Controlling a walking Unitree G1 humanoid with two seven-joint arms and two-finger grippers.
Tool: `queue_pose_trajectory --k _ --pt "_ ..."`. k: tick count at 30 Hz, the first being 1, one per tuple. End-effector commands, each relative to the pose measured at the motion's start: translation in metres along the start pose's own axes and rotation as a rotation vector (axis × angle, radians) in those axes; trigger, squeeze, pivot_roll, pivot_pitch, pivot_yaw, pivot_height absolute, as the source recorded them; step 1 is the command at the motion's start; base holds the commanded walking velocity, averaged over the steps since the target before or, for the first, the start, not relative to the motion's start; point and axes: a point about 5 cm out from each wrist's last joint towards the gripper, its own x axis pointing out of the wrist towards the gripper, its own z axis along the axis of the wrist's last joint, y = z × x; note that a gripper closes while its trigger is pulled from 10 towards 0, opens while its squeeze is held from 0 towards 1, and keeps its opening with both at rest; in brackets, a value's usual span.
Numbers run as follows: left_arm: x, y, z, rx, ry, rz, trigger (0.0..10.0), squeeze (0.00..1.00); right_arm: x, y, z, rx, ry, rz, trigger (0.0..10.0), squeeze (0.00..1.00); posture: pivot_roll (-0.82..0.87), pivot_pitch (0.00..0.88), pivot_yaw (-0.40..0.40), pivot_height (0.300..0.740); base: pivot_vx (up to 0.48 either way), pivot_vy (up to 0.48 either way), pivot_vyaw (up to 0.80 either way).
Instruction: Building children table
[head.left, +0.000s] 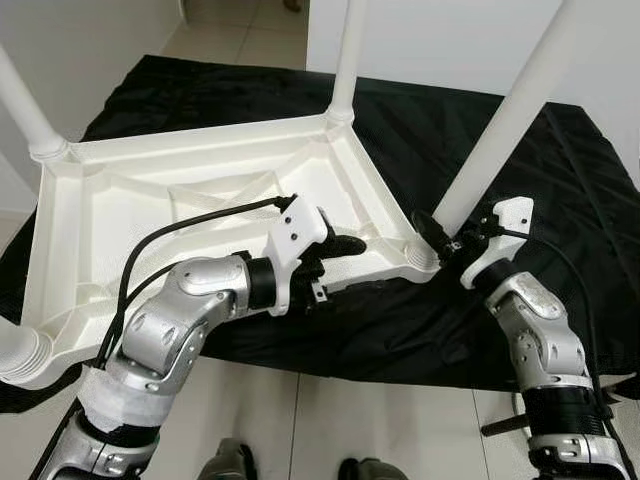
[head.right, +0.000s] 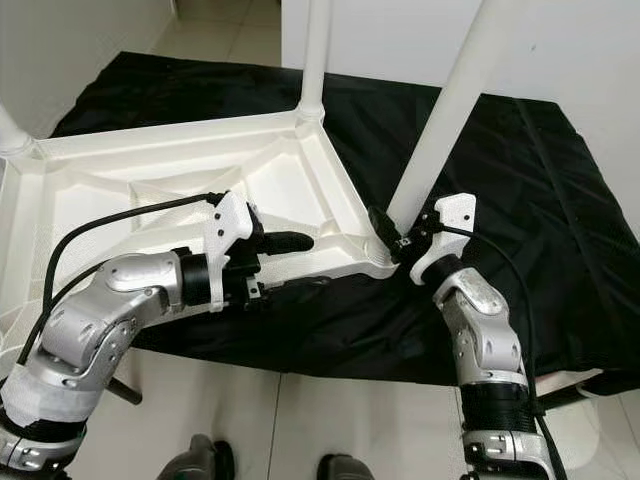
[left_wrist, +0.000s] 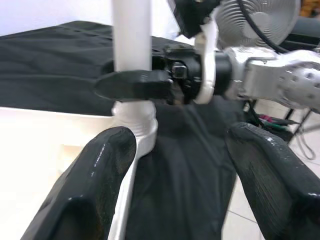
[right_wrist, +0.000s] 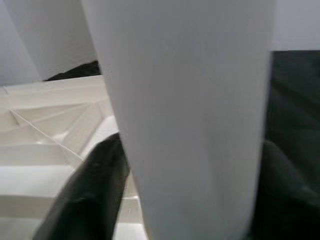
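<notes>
We see the white children's table (head.left: 200, 200) lying upside down on a black cloth (head.left: 560, 200), left and centre of the frame, its legs pointing up. Our right gripper (head.left: 440, 235) is clenched around the white leg (head.left: 500, 130) at the table's near right corner, right of centre. Our left gripper (head.left: 335, 250), fingers (left_wrist: 100, 170) spread and grasping nothing, hovers over the table's near edge, just beside that corner.

Looked like a home room: pale tiled floor (head.left: 400, 420), white walls (head.left: 80, 50), black cloth (head.left: 560, 180), standing fan (left_wrist: 255, 22).
</notes>
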Motion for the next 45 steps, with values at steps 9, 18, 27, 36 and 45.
queue_pose_trajectory --k 9,18,27,36,45 --pt "0.006 -0.003 -0.009 -0.069 0.009 0.088 10.0 0.00 0.005 0.003 -0.007 0.050 -0.021 -0.234 10.0 1.00 0.06 0.101 -0.041 0.740 0.000 0.000 0.00" --pt "0.016 0.001 -0.015 -0.124 -0.005 0.215 10.0 0.00 0.014 0.043 -0.006 0.028 -0.046 -0.137 10.0 0.00 0.06 0.097 -0.040 0.740 0.000 0.000 0.00" --pt "0.025 0.013 -0.026 -0.045 0.030 0.378 10.0 0.00 0.002 0.023 0.002 -0.055 -0.045 -0.006 10.0 0.00 0.04 0.080 -0.064 0.740 0.000 0.000 0.00" --pt "0.029 0.007 -0.034 -0.028 0.043 0.462 10.0 0.00 -0.006 0.002 -0.015 -0.089 0.097 0.168 1.6 0.00 0.02 0.042 -0.054 0.740 0.000 0.000 0.00" --pt "0.020 0.003 -0.045 -0.052 0.063 0.466 10.0 0.00 -0.007 -0.014 -0.023 -0.095 0.152 0.150 0.0 0.00 0.04 0.013 -0.066 0.740 0.000 0.000 0.00"
